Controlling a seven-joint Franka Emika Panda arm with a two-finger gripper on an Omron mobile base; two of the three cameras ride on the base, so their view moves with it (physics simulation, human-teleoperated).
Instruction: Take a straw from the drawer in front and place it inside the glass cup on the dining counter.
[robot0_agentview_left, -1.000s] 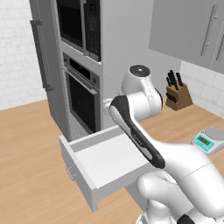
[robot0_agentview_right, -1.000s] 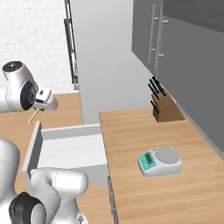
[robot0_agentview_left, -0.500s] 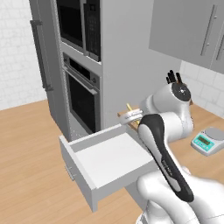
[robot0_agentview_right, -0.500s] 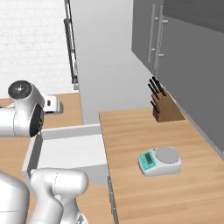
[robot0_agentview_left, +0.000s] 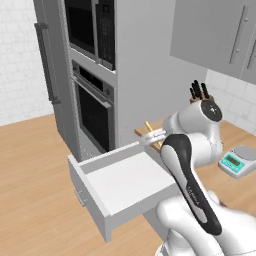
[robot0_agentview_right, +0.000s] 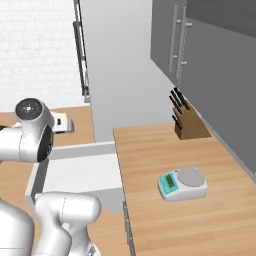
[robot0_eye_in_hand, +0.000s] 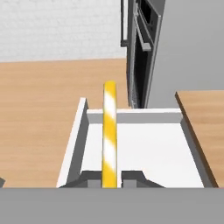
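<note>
1. Claw (robot0_eye_in_hand: 109, 178) is clamped on the straw (robot0_eye_in_hand: 109, 131), which juts forward between its tips.
2. It hangs over the open drawer's (robot0_agentview_left: 120, 182) back edge.
3. Arm is folded, hand level, beside the table (robot0_agentview_right: 170, 150) edge.

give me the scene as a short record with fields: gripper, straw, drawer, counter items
gripper: gripper shut on the straw, above the drawer
straw: straw yellow with pale stripes, clamped partway along between the fingers, one end pointing away over the drawer's far wall
drawer: drawer pulled open, white inside, nothing seen in it
counter items: knife block by the wall, scale nearer the front
task stage: straw lifted out, not yet in a cup
</note>
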